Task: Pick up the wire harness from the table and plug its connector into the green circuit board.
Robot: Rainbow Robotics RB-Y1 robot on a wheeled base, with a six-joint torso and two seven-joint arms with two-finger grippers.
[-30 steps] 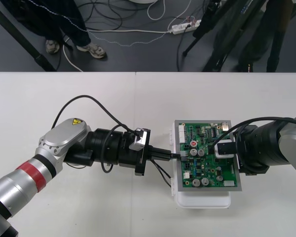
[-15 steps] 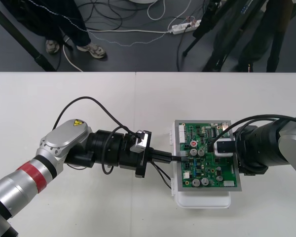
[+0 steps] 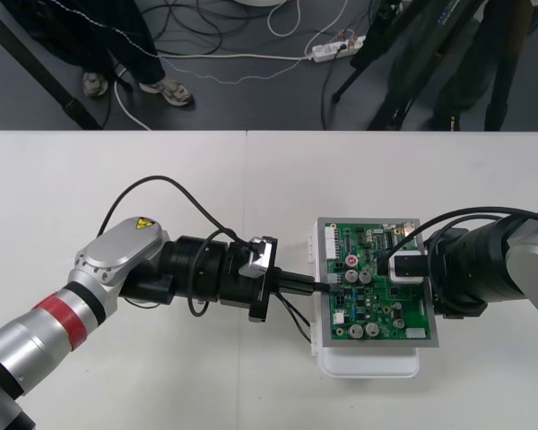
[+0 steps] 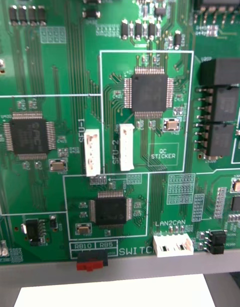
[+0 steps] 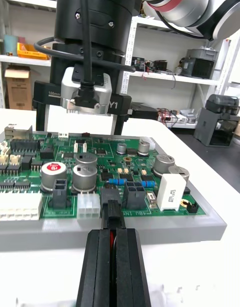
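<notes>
The front camera hangs high over the surface (image 3: 161, 197) and looks steeply down on both arms and the whole green circuit board (image 3: 377, 300), with dark floor (image 3: 251, 90) beyond. The left wrist camera sits low behind the left pincer (image 5: 113, 234). It looks level along fingers (image 5: 97, 267) closed on the black plug (image 5: 111, 212), across the board to the right pincer (image 5: 84, 107) ahead. The right wrist camera faces straight down, very near the board. All three views share the board.

- I see the board (image 3: 359, 309) on its base (image 3: 368, 363), right of the table's (image 3: 161, 179) middle.
- Left gripper (image 3: 315, 285) at the board's left edge, plug (image 5: 111, 208) between its fingers (image 5: 95, 259).
- Right gripper (image 3: 405, 269) at the board's right edge.
</notes>
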